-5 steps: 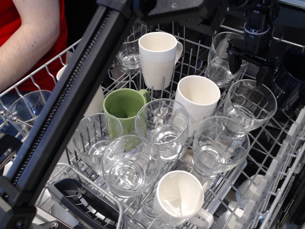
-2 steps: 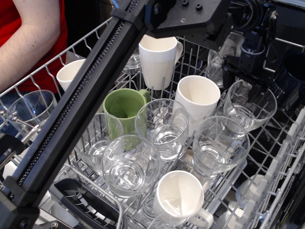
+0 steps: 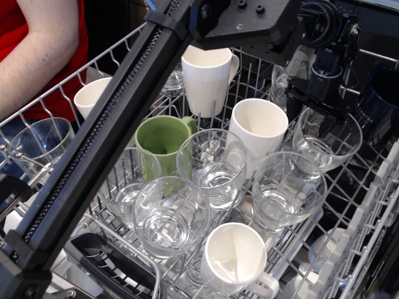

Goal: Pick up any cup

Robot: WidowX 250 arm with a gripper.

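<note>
Several clear glass tumblers stand upright in a wire dishwasher rack (image 3: 368,205). One tumbler (image 3: 328,140) is at the back right, others are at the middle right (image 3: 288,190), the centre (image 3: 212,163), the front (image 3: 171,215) and the left (image 3: 123,184). My gripper (image 3: 319,104) hangs at the top right, open, with its dark fingers just behind the far wall of the back-right tumbler. It holds nothing. Another tumbler (image 3: 282,78) stands partly hidden behind the gripper.
White mugs stand at the back (image 3: 206,75), the middle (image 3: 259,128), the front (image 3: 234,258) and the left (image 3: 92,96). A green mug (image 3: 162,140) is at the centre left, a dark blue mug (image 3: 380,103) at the far right. My black arm (image 3: 106,143) crosses diagonally. A person's arm (image 3: 37,56) is at the top left.
My arm has swung to the right and the gripper has come down and slightly left, closer to the back-right tumbler's far wall. The cups have not moved.
</note>
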